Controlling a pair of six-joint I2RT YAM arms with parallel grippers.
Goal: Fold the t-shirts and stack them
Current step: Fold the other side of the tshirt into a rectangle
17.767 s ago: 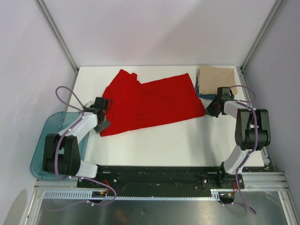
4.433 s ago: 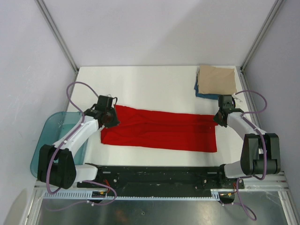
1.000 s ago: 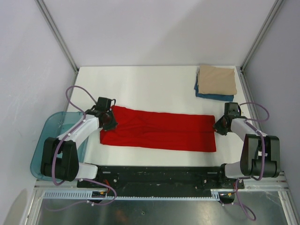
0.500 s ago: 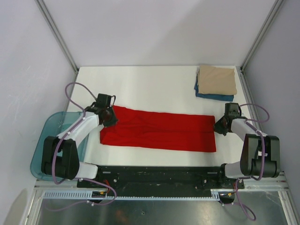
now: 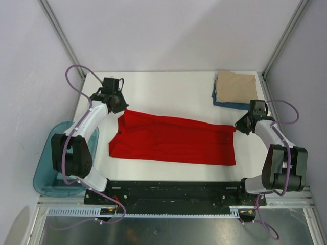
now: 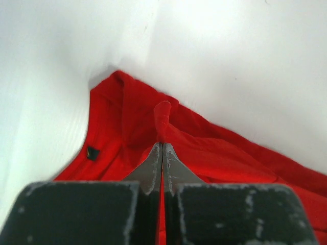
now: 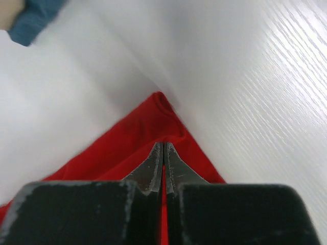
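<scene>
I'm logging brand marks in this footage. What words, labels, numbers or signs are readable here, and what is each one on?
No text can be read in any view.
Dark tag on the red shirt: too small and blurred to read.
Tan shirt, blue shirt, teal tub, table: no print visible.

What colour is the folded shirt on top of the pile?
Tan. The tan shirt lies on a blue shirt; top external view shows it best.
</scene>
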